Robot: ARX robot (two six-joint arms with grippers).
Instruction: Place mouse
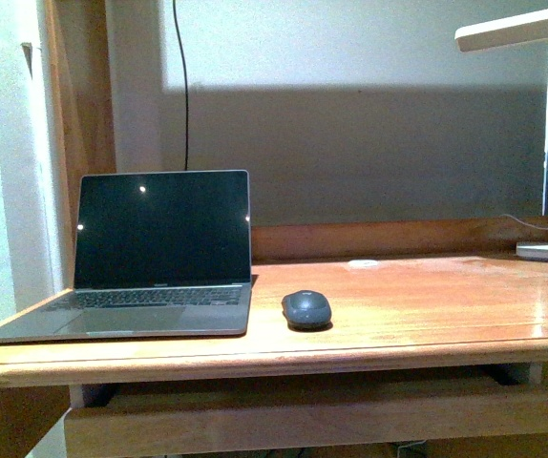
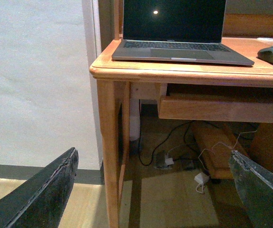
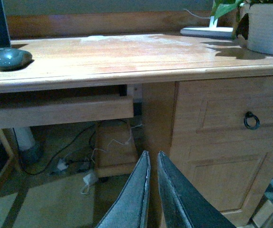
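Mouse (image 1: pixel 307 308) rests on desk (image 1: pixel 427 305) beside laptop (image 1: pixel 150 258).

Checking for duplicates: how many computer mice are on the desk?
1: the mouse lies on the desk, just right of the open laptop. None else visible.

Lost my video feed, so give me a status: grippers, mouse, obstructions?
Left gripper open, empty, below desk level. Right gripper shut, empty, also low. Mouse sits on desk, just right of laptop. Nothing blocking it.
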